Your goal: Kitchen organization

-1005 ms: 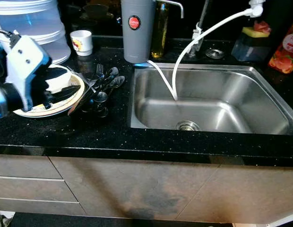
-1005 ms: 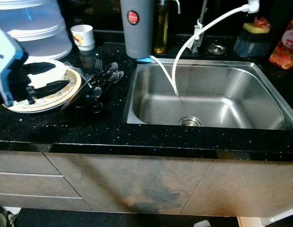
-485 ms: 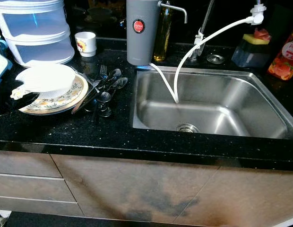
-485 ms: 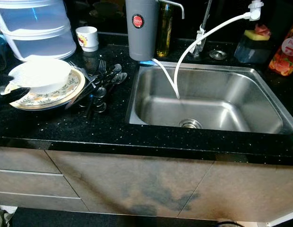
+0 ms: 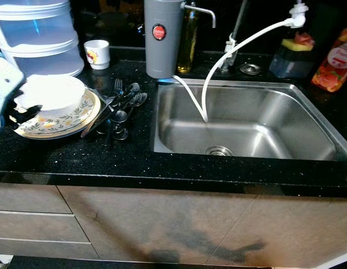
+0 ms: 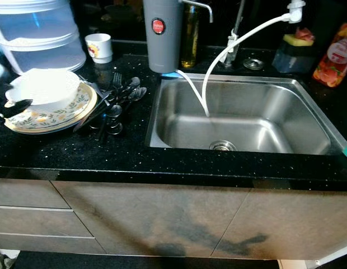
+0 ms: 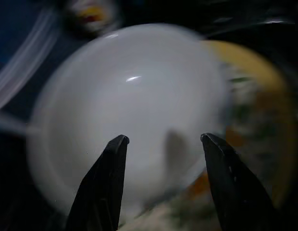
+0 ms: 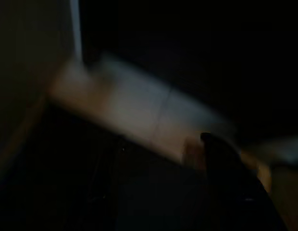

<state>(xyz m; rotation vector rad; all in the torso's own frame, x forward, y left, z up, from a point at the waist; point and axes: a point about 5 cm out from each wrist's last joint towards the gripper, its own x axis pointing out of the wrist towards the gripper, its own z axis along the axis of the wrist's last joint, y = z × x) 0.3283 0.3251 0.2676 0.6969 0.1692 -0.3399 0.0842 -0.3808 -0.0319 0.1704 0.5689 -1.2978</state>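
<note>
White bowl (image 5: 53, 92) sits right way up on the patterned plate (image 5: 73, 117), at the left end of the black bench (image 5: 134, 162), just beside the cutlery pile (image 5: 120, 103) and well left of the sink (image 5: 246, 120). Our left gripper (image 7: 161, 159) hovers at the bowl's near side, jaws spread wide and holding nothing. Our guess: we're going for the bowl, so we should straddle the rim, close slowly since glazed ceramic slips, and lift straight up without dragging the plate. Right arm's moving, can't tell its jaws.
</note>
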